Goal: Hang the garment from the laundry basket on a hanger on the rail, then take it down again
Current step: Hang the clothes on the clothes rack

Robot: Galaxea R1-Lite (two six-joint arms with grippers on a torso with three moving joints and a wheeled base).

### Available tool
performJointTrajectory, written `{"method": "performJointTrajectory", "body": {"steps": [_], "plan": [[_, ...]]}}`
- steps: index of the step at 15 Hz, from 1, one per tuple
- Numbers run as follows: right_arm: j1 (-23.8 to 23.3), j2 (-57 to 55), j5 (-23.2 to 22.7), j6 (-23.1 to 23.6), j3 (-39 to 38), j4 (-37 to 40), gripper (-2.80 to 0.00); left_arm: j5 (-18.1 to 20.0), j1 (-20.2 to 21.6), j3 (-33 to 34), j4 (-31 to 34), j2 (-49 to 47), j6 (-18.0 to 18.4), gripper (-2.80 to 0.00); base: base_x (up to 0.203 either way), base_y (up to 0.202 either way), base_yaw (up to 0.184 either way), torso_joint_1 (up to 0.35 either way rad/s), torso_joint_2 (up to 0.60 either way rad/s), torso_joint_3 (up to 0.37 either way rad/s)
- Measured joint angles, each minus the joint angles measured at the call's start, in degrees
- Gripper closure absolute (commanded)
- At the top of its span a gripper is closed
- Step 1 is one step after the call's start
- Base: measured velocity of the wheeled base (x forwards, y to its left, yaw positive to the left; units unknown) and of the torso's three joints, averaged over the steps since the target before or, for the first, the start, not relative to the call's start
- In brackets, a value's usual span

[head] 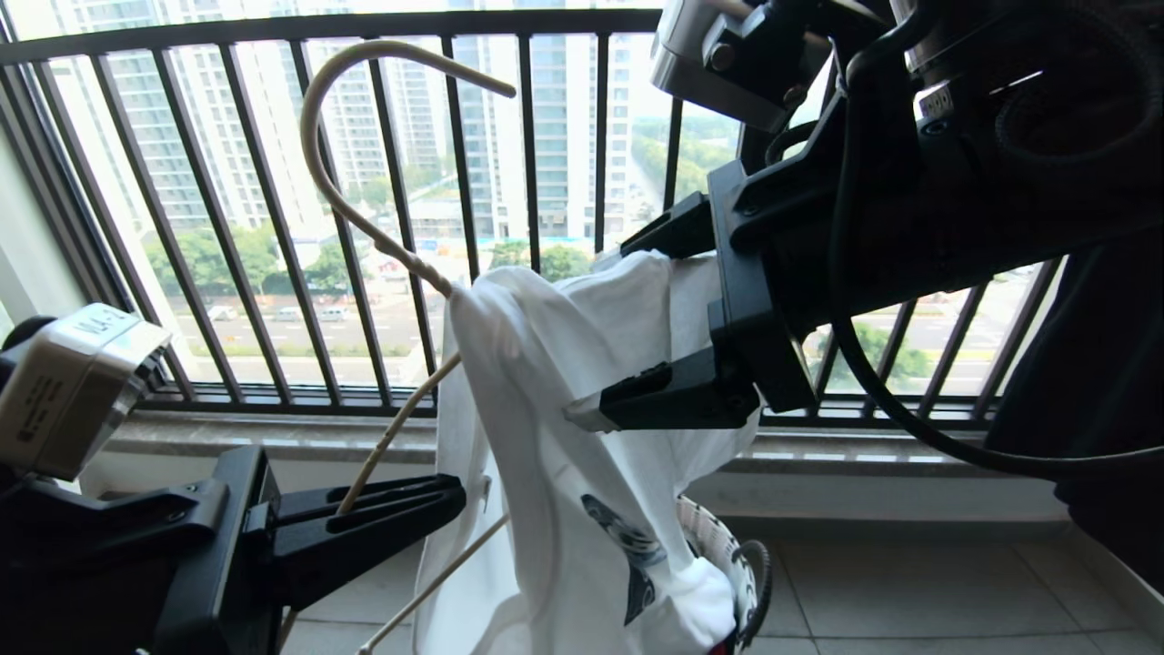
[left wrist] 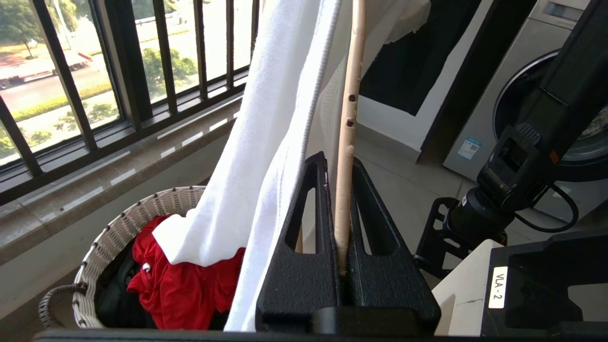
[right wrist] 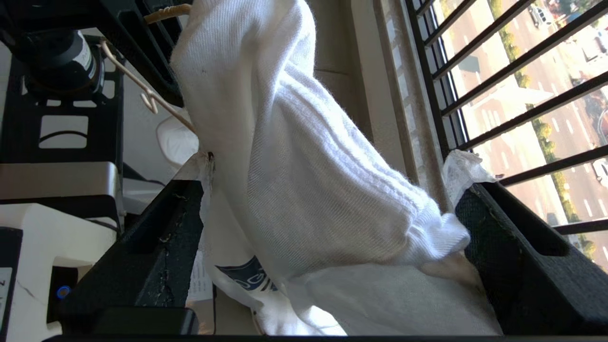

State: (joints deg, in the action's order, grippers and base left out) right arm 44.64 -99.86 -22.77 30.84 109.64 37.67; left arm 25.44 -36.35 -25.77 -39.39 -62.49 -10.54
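White T-shirt (head: 546, 391): draped on the cream hanger (head: 364, 164), bunched between the spread fingers of the right gripper (head: 637, 332), cloth brushing both.
Right gripper: jaws stood wide apart, not clamped.
Left gripper (left wrist: 339, 209): pinched tight on the hanger's rod, low and left of the shirt.
Writing: "VLA-2" label (left wrist: 498, 287) on the left wrist housing.
Left wrist and head: woven laundry basket (left wrist: 137, 209) below, red garment (left wrist: 180, 280) inside; washing machine (left wrist: 532, 95) behind, left wrist only.
Head only: hanger's hook curling up against the window bars (head: 527, 136).
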Motion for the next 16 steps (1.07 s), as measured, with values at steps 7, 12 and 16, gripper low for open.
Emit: {"method": "performJointTrajectory", "body": {"steps": [7, 12, 16], "plan": [[0.4, -1.5, -1.6, 0.8, 0.5, 0.7, 0.0, 0.0, 0.0, -0.8, 0.3, 1.1, -0.1, 0.0, 0.0, 0.0, 0.0, 0.0, 0.0, 0.0], [2.2, -1.5, -1.3, 0.7, 0.3, 1.7, 0.0, -0.6, 0.1, -2.5, 2.8, 2.3, -0.1, 0.0, 0.0, 0.0, 0.0, 0.0, 0.0, 0.0], [2.5, -0.7, -1.5, 0.5, 0.4, 1.7, 0.0, -0.6, 0.1, -4.8, 8.5, 3.4, 0.0, 0.0, 0.0, 0.0, 0.0, 0.0, 0.0, 0.0]]}}
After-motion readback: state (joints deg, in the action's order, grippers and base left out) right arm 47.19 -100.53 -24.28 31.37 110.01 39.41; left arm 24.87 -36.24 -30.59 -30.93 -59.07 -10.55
